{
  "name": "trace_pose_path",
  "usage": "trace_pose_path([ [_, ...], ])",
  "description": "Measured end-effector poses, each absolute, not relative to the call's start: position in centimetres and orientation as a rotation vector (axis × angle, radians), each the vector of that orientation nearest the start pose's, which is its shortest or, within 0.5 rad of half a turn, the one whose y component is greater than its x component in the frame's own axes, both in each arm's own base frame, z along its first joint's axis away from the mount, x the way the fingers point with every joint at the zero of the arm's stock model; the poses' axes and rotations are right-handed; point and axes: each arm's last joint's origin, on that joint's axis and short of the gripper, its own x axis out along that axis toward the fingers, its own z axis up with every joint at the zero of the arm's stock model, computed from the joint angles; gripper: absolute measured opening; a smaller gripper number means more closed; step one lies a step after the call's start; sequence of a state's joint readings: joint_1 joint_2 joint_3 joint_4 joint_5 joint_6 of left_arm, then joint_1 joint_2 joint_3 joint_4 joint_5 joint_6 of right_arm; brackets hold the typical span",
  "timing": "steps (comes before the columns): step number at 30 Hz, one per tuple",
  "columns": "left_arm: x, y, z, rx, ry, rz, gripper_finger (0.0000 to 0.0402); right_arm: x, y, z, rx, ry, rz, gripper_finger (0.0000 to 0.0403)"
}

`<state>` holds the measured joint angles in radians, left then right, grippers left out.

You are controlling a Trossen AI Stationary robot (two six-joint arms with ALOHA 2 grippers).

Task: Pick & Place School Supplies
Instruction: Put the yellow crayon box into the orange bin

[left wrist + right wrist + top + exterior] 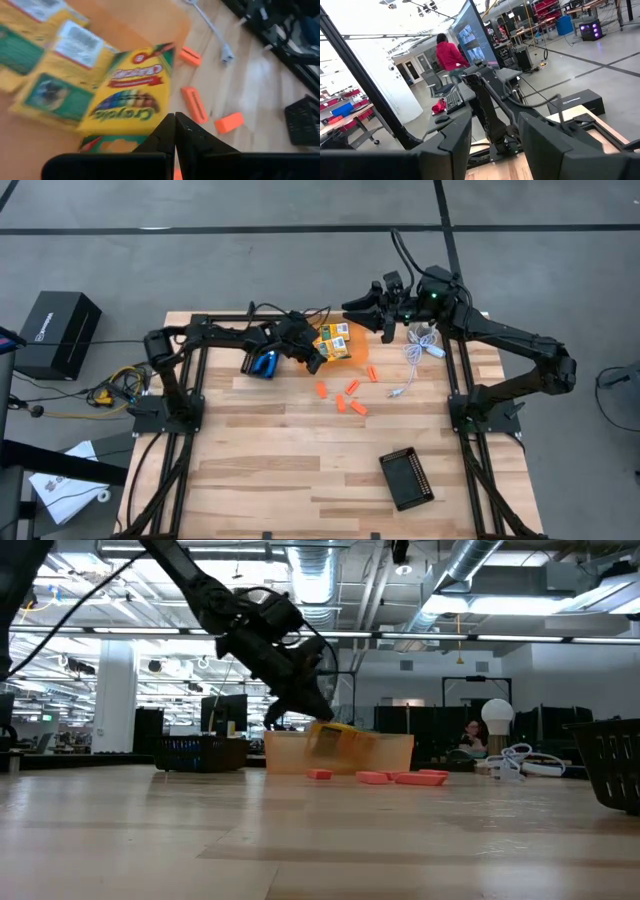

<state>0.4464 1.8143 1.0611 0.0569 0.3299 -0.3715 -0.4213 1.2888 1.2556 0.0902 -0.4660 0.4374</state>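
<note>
Several yellow-and-green crayon boxes (335, 338) lie in a shallow orange bin (395, 752). In the left wrist view the topmost crayon box (131, 97) hangs tilted and sharp above the blurred others. My left gripper (175, 120) is shut just above the bin's near-left side (314, 361), its tips at that box's edge (318, 712). Orange sticks (346, 395) lie scattered on the wood near the bin. Blue-handled pliers (262, 364) lie under my left arm. My right gripper (492, 145) is open, raised over the far edge (362, 308), and holds nothing. My left gripper stands with its shut tips at the near edge of the top crayon box (150, 131), slanting down from the table's left. The fingers hold the box. The box hangs above the other boxes in the bin.
A white cable with a plug (418, 352) lies to the right of the bin. One black ridged tray (407, 478) sits near the table's near right corner, and its edge shows in the low view (612, 765). Bare wood spreads across the near half of the table.
</note>
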Motion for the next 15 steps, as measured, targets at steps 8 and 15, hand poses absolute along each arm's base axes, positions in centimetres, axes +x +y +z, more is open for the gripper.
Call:
trace_pose_path([
  [8, 37.4, 16.2, 17.8, -0.589, 0.634, 0.192, 0.0, 26.7, -10.5, 41.4, 0.423, -0.037, 0.054, 0.0154],
  [15, 36.7, 17.4, 16.4, -0.595, 0.725, 0.216, 0.0, 26.7, -10.5, 41.3, 0.424, -0.034, 0.055, 0.0154],
])
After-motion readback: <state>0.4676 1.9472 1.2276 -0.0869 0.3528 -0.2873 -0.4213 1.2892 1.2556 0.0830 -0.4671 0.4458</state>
